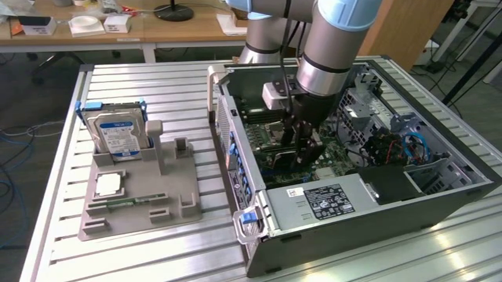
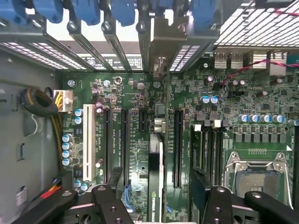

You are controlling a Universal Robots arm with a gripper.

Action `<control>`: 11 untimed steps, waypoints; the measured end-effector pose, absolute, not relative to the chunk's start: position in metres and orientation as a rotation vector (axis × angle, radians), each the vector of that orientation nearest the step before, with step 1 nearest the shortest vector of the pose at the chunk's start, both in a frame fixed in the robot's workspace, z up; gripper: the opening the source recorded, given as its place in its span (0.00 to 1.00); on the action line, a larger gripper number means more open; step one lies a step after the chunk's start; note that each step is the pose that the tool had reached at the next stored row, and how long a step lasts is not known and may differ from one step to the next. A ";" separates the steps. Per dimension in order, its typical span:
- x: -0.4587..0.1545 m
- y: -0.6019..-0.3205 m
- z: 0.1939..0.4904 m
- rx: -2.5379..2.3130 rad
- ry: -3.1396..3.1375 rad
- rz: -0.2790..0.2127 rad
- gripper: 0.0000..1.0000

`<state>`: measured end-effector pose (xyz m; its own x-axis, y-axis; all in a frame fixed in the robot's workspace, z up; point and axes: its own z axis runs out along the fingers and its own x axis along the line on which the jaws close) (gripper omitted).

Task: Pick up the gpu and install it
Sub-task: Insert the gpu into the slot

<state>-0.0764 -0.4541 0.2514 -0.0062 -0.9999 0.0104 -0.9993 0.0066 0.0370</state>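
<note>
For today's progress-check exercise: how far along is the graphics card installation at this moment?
Done: the graphics card stands edge-on in a motherboard slot inside the computer case. In hand: nothing; the gripper straddles the card with fingers open, off it. Left: whether the card is fully seated cannot be told.

Even daylight glares off the slatted table [image 1: 157, 247] near the front, while the case [image 1: 392, 205] interior sits dim and shadowed.

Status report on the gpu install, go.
Gripper open, down inside the computer case over the motherboard. Gpu standing on edge between the fingers, at the expansion slots. Nothing seen in the way.
</note>
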 end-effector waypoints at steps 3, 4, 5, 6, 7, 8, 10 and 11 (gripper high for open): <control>-0.076 -0.454 0.257 2.191 -2.205 -0.029 0.69; -0.076 -0.454 0.258 2.191 -2.205 -0.029 0.69; -0.076 -0.454 0.260 2.191 -2.205 -0.029 0.69; -0.076 -0.454 0.261 2.191 -2.205 -0.029 0.69; -0.076 -0.454 0.263 2.191 -2.205 -0.029 0.69; -0.076 -0.454 0.264 2.191 -2.205 -0.029 0.69; -0.076 -0.454 0.267 2.191 -2.205 -0.029 0.69; -0.076 -0.454 0.268 2.191 -2.205 -0.029 0.69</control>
<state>-0.0764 -0.4541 0.2685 -0.0062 -0.9999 0.0105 -0.9993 0.0066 0.0370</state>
